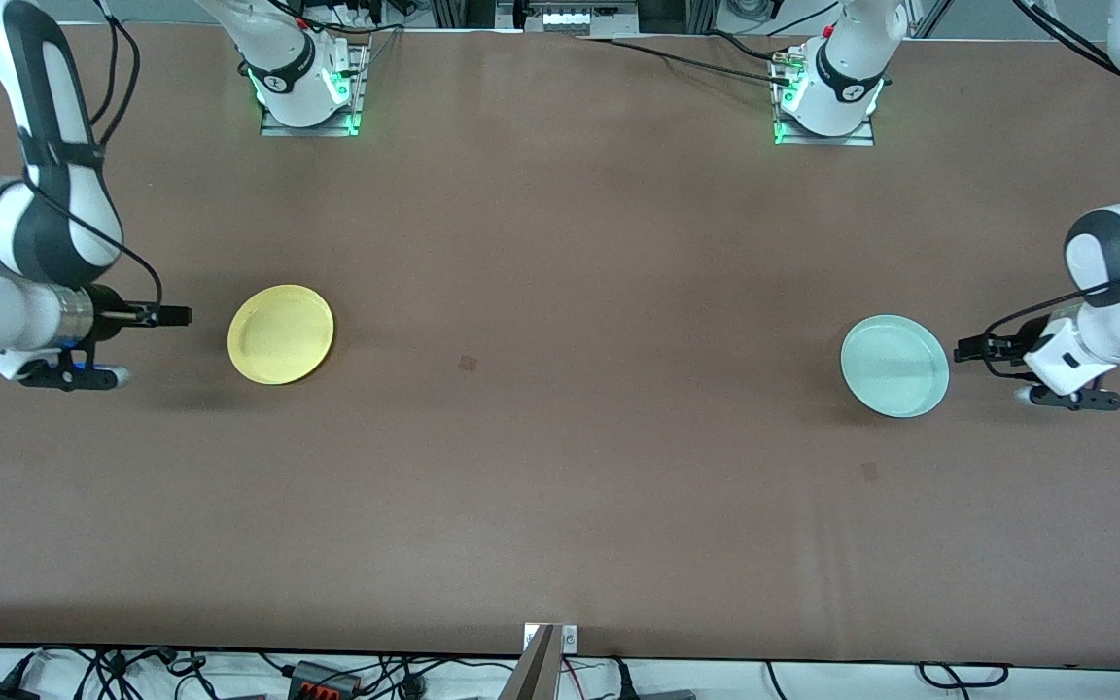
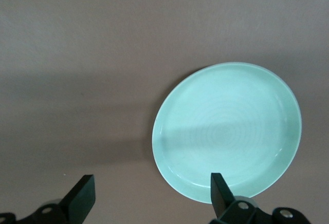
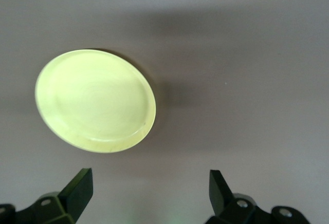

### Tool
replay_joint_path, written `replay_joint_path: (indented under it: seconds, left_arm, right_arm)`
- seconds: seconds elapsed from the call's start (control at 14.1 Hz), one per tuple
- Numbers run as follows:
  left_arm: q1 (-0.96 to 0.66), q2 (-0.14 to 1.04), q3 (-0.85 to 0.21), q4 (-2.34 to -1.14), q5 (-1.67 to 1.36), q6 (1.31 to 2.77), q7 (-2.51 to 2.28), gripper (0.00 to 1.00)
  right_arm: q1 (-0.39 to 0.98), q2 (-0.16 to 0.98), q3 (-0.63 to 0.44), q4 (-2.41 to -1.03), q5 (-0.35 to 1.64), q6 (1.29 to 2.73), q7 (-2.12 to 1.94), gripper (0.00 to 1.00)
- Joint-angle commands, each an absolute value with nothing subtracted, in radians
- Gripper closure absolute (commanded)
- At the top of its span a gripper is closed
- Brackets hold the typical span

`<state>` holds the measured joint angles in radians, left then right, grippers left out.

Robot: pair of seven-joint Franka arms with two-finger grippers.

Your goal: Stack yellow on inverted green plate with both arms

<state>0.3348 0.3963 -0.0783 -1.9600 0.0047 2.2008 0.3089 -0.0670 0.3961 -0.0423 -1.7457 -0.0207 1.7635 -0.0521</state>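
We open on the counter (image 1: 560, 243), one wide brown sheet running edge to edge, with the two arm bases bolted along the edge farthest from the front camera.

Now the arms. The right arm (image 1: 25, 224) swings out over its own end of the counter, forearm low and level, wrist turned so the pincer points mostly down at the counter. The left arm (image 1: 1119, 292) mirrors it at the other end, elbow bent, wrist angled down toward the green plate. Both arms run off the edge of the front view, so we lose their upper links.

On to the plates. The yellow plate (image 1: 281, 333) lies flat toward the right arm's end, hollow side up, nothing in it. The green plate (image 1: 894, 366) lies flat toward the left arm's end, also hollow side up and empty, well apart from the yellow one.

And the pincers. The right pincer (image 1: 171, 315) is held high over the counter, off to the side of the yellow plate, not touching; in its wrist view we see the fingers (image 3: 77, 190) spread wide, nothing between them. The left pincer (image 1: 968, 348) is in the air over the counter, to the side of the green plate, fingers (image 2: 82, 196) wide too, one tip overlapping the plate's edge in its wrist view, though not touching it.
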Motion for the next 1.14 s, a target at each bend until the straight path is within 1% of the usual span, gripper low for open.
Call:
replay_joint_path:
  seconds: [0.0,0.07,0.21,0.35,0.43,0.5,0.71,0.92,1.06]
  left_arm:
    - [0.382,0.422,-0.101,-1.993,-0.015,2.247,0.386,0.06]
    - [0.39,0.446,-0.101,-1.993,-0.04,2.285,0.421,0.06]
    - [0.4,0.489,-0.101,-1.993,-0.093,2.313,0.477,0.09]
    - [0.4,0.5,-0.101,-1.993,-0.135,2.312,0.515,0.15]
    - [0.402,0.503,-0.101,-1.993,-0.138,2.312,0.54,0.2]
    - [0.405,0.509,-0.101,-1.99,-0.138,2.312,0.549,0.25]
    - [0.41,0.541,-0.101,-1.967,-0.14,2.313,0.551,0.36]
    - [0.41,0.552,-0.101,-1.965,-0.141,2.312,0.551,0.6]
    - [0.41,0.563,-0.101,-1.954,-0.167,2.312,0.551,0.71]
  right_arm:
    - [-0.081,0.455,-0.037,-1.729,-0.021,1.772,-0.058,0.0]
    - [-0.081,0.469,-0.037,-1.732,-0.02,1.772,-0.055,0.0]
    - [-0.08,0.506,-0.035,-1.74,-0.018,1.764,-0.052,0.0]
    - [-0.083,0.55,-0.035,-1.74,-0.018,1.773,-0.054,0.0]
    - [-0.087,0.564,-0.035,-1.74,-0.017,1.784,-0.054,0.0]
    - [-0.092,0.572,-0.035,-1.74,-0.017,1.795,-0.054,0.0]
    - [-0.092,0.594,-0.034,-1.74,0.032,1.83,-0.054,0.0]
    - [-0.086,0.62,-0.034,-1.74,0.041,1.855,-0.052,0.0]
    - [-0.092,0.65,-0.034,-1.74,0.041,1.879,-0.052,0.0]
